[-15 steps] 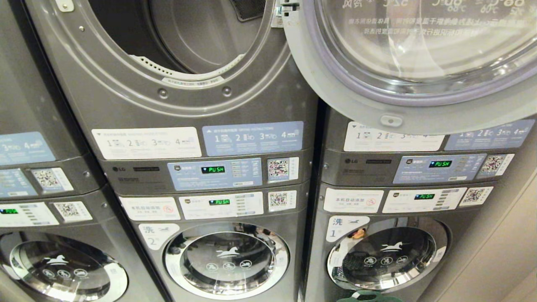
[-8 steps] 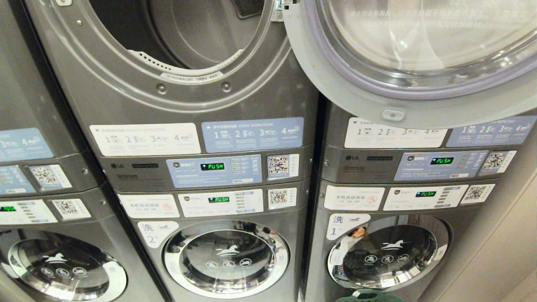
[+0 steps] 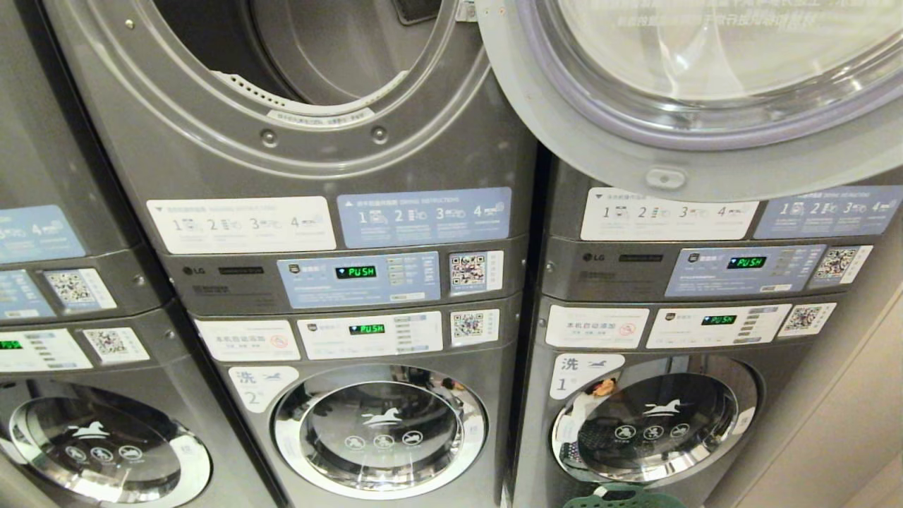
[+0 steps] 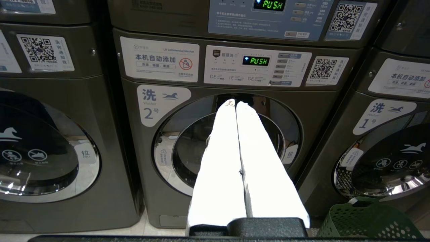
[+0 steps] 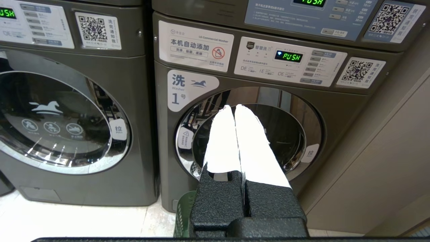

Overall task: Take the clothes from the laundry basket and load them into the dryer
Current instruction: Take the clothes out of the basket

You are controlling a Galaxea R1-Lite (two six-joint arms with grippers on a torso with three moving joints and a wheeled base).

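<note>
The dryer at eleven o'clock in the head view is grey, its round door swung open toward one o'clock. The green perforated basket sits on the floor at five o'clock. Left gripper and right gripper have jaws pressed together, empty.

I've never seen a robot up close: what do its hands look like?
Each hand, left hand and right hand, has two long, flat white fingers tapering to narrow tips, set in a chunky black base with a rough, grainy finish. No cables or markings show.
</note>
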